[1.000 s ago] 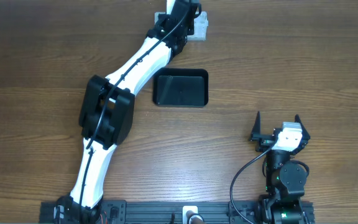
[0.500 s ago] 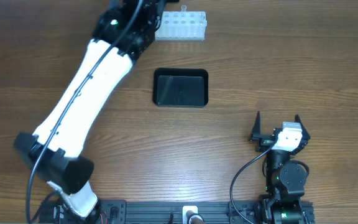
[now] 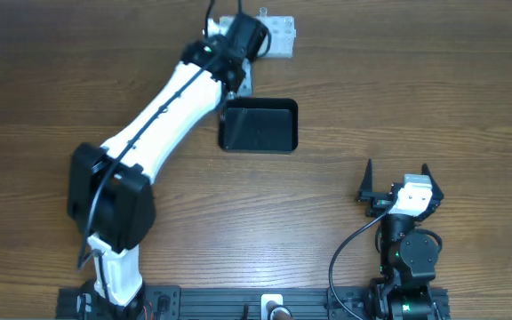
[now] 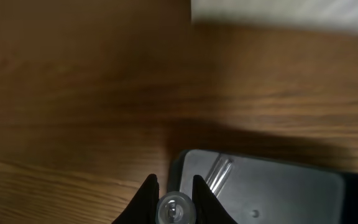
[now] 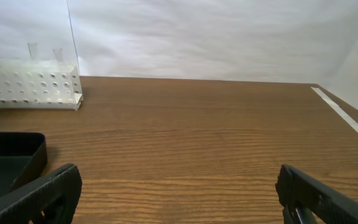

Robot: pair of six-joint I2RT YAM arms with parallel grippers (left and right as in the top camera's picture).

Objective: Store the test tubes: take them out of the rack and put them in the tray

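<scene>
One clear test tube (image 4: 176, 210), seen end-on in the left wrist view, is clamped upright between the left arm's fingers (image 4: 146, 198). It hangs above the corner of the black tray (image 3: 265, 132) that faces the rack. A clear, tube-like item (image 4: 219, 172) lies inside the tray near that corner; whether it is a tube cannot be confirmed. The white perforated rack (image 3: 276, 37) stands on the worktop (image 3: 416, 80) just beyond the tray, apart from it. Two tubes (image 5: 33, 51) stand upright in the rack at one end. The right arm's fingers (image 5: 50, 190) are spread wide apart and hold nothing. They sit close to that arm's base, well apart from tray and rack.
</scene>
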